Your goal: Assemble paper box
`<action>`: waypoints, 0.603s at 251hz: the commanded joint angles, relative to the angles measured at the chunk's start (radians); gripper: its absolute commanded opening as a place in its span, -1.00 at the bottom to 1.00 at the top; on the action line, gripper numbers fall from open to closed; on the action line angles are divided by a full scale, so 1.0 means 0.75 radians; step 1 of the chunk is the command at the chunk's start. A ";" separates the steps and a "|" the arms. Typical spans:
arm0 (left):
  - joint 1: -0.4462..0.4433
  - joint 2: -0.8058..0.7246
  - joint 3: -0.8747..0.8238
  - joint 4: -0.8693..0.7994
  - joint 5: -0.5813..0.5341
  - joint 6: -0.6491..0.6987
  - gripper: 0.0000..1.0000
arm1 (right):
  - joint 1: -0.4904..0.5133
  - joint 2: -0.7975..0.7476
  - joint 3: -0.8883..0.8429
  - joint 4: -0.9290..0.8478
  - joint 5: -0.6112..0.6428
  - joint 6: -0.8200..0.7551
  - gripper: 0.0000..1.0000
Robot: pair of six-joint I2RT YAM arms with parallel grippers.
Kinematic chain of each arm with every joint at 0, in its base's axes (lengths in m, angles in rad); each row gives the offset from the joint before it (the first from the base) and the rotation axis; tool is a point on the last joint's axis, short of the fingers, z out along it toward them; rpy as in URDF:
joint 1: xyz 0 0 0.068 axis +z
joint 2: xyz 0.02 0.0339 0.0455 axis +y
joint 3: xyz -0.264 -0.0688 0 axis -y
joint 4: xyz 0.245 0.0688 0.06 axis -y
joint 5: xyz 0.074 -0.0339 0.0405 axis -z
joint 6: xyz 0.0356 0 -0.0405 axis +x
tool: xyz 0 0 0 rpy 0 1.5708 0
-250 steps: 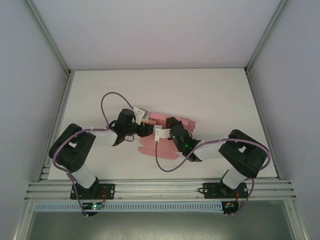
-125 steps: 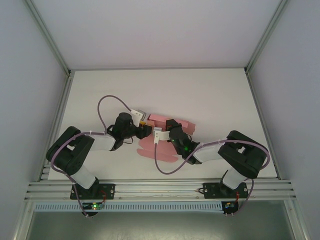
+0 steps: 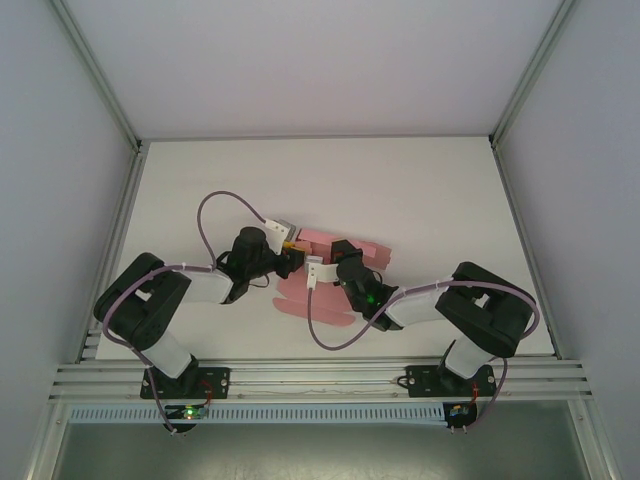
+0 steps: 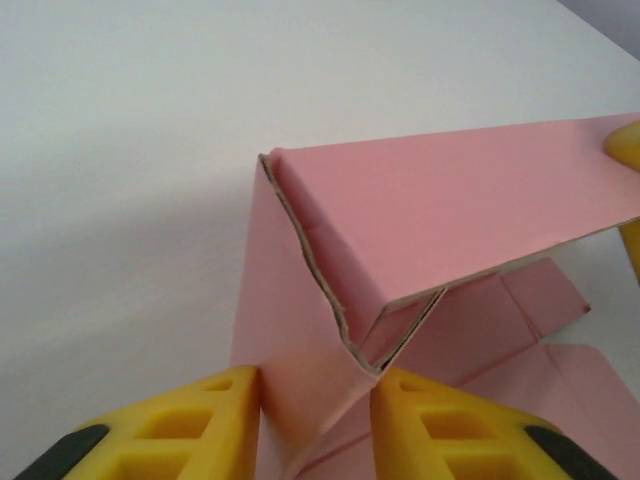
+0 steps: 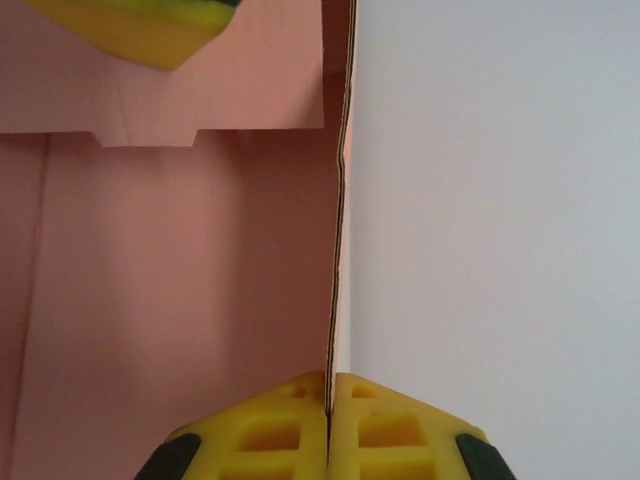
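The pink paper box (image 3: 300, 296) lies partly folded at the table's middle, with flaps spread flat and one panel raised. In the left wrist view a folded corner of the box (image 4: 450, 210) sits between my left gripper's (image 4: 315, 388) yellow fingers (image 4: 210, 415), which are closing on it from both sides. My left gripper (image 3: 293, 254) is at the box's left end. My right gripper (image 3: 338, 252) faces it from the right. In the right wrist view my right gripper (image 5: 328, 385) is shut on the thin edge of an upright pink panel (image 5: 180, 280).
The white table (image 3: 420, 190) is bare behind and beside the box. Grey walls and metal frame rails (image 3: 118, 215) close in the sides. Purple cables (image 3: 215, 200) loop above both arms.
My left gripper's jaws have narrowed around the folded corner, and its wrist has shifted slightly. The right arm has stayed almost still, holding its panel.
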 commanded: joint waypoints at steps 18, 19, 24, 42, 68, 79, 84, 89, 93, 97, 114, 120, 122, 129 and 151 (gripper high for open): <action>-0.043 0.032 0.047 0.110 -0.138 0.023 -0.53 | 0.035 0.006 -0.030 -0.200 -0.059 0.027 -1.00; -0.043 0.031 0.047 0.110 -0.141 0.023 -0.53 | 0.036 0.005 -0.030 -0.200 -0.060 0.027 -1.00; -0.048 0.035 0.050 0.109 -0.160 0.021 -0.55 | 0.036 0.003 -0.032 -0.201 -0.064 0.028 -1.00; -0.072 0.048 0.052 0.113 -0.254 0.023 -0.65 | 0.035 -0.005 -0.029 -0.210 -0.077 0.042 -1.00; -0.113 0.076 0.044 0.164 -0.395 0.023 -0.77 | 0.036 -0.015 -0.027 -0.230 -0.081 0.052 -1.00; -0.133 0.093 0.040 0.200 -0.439 0.034 -0.77 | 0.037 -0.017 -0.028 -0.233 -0.081 0.056 -1.00; -0.140 0.101 0.040 0.207 -0.459 0.039 -0.77 | 0.035 -0.019 -0.026 -0.239 -0.081 0.057 -1.00; -0.147 0.111 0.045 0.207 -0.486 0.043 -0.77 | 0.036 -0.021 -0.023 -0.247 -0.083 0.062 -1.00; -0.153 0.118 0.050 0.206 -0.510 0.043 -0.77 | 0.036 -0.022 -0.022 -0.253 -0.083 0.067 -1.00; -0.159 0.125 0.057 0.202 -0.536 0.044 -0.77 | 0.035 -0.023 -0.020 -0.260 -0.083 0.070 -1.00; -0.188 0.152 0.081 0.178 -0.642 0.056 -0.79 | 0.035 -0.029 -0.018 -0.286 -0.070 0.071 -1.00; -0.195 0.161 0.087 0.173 -0.684 0.056 -0.85 | 0.035 -0.032 -0.021 -0.289 -0.063 0.076 -1.00; -0.198 0.164 0.090 0.169 -0.697 0.056 -0.87 | 0.037 -0.033 -0.020 -0.290 -0.059 0.078 -1.00; -0.205 0.173 0.096 0.155 -0.734 0.052 -0.91 | 0.033 -0.041 -0.021 -0.293 -0.053 0.083 -1.00; -0.207 0.192 0.085 0.163 -0.815 0.017 -0.98 | 0.026 -0.070 -0.023 -0.322 -0.047 0.107 -1.00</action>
